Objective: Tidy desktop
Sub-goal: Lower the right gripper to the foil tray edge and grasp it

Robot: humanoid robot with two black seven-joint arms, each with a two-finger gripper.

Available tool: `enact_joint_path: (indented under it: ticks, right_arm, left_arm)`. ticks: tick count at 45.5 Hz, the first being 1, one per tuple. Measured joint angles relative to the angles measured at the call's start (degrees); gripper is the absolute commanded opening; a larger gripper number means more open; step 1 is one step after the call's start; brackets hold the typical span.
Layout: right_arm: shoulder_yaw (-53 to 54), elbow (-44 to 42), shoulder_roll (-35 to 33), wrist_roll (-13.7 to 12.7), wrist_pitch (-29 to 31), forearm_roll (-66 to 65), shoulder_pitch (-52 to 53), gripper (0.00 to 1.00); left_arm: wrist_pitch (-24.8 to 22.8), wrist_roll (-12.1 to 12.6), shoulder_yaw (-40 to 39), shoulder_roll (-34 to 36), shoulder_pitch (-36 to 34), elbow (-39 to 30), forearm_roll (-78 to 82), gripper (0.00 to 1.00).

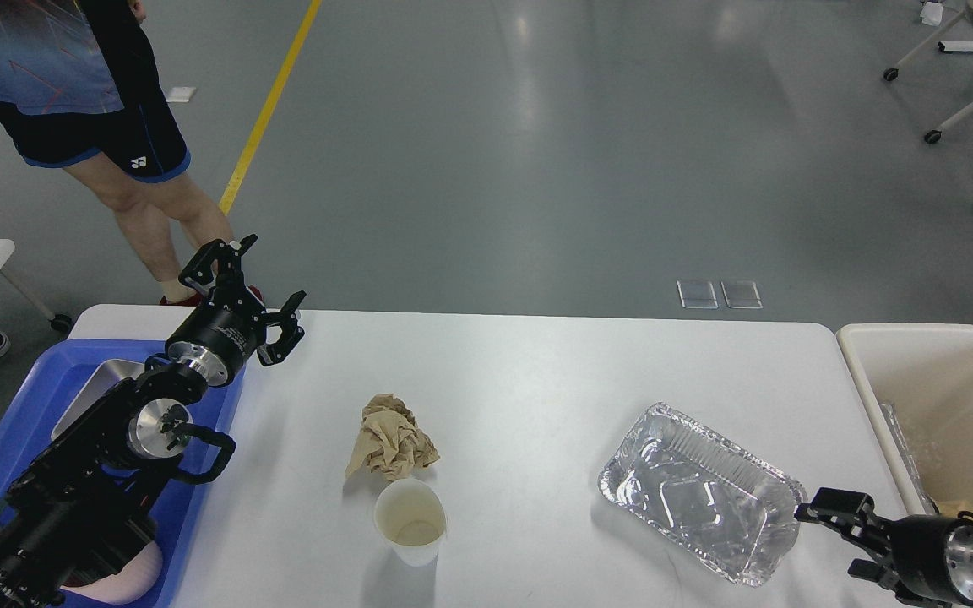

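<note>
Desktop [529, 380]: white, rounded corners, fills the lower middle of the head view – a blue tub at its left end, a beige bin at its right end.
Crumpled brown paper [389, 439]: left of centre, just behind the paper cup.
Paper cup [409, 522]: upright, near the front edge.
Foil tray [698, 494]: right half, set at an angle, near the front edge.
Left gripper [252, 291]: fingers spread wide, grasping nothing – raised over the back left corner.
Right gripper [828, 528]: fingers parted, at the foil tray's right end; whether they touch it I cannot tell.
Blue tub [30, 405]: a metal tray [102, 384] lies inside.
Beige bin [943, 405]: clear plastic lies against its left wall.
</note>
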Motion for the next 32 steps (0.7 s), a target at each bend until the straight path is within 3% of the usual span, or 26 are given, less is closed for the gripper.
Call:
enact_joint_path:
  ticks: [11, 13, 19, 21, 24, 32]
  right_arm:
    - [-0.6, -3.5, 6.0, 0.0, -1.8, -0.3, 0.1, 0.97]
    - [-0.7, -4.1, 6.9, 0.0, -2.2, -0.5, 0.3, 0.85]
    - [-0.7, -5.3, 8.7, 0.2, -3.2, -3.7, 0.4, 0.21]
    - [-0.7, -5.4, 9.1, 0.3, -3.5, -5.3, 0.3, 0.07]
    - [-0.6, -5.5, 9.4, 0.6, -3.6, -7.5, 0.2, 0.0]
    - [-0.5, -5.4, 9.7, 0.9, -3.6, -10.5, 0.1, 0.0]
  left_arm:
    - [0.2, 0.0, 0.5, 0.0, 0.1, 0.0, 0.0, 0.96]
    - [0.4, 0.0, 0.6, 0.0, 0.1, 0.0, 0.0, 0.96]
    - [0.9, 0.1, 0.7, 0.0, 0.2, 0.1, 0.0, 0.96]
    - [1.0, 0.1, 0.8, 0.0, 0.2, 0.1, 0.0, 0.96]
    - [1.0, 0.1, 0.8, 0.0, 0.2, 0.1, 0.0, 0.96]
    - [1.1, 0.1, 0.8, 0.0, 0.2, 0.1, 0.0, 0.96]
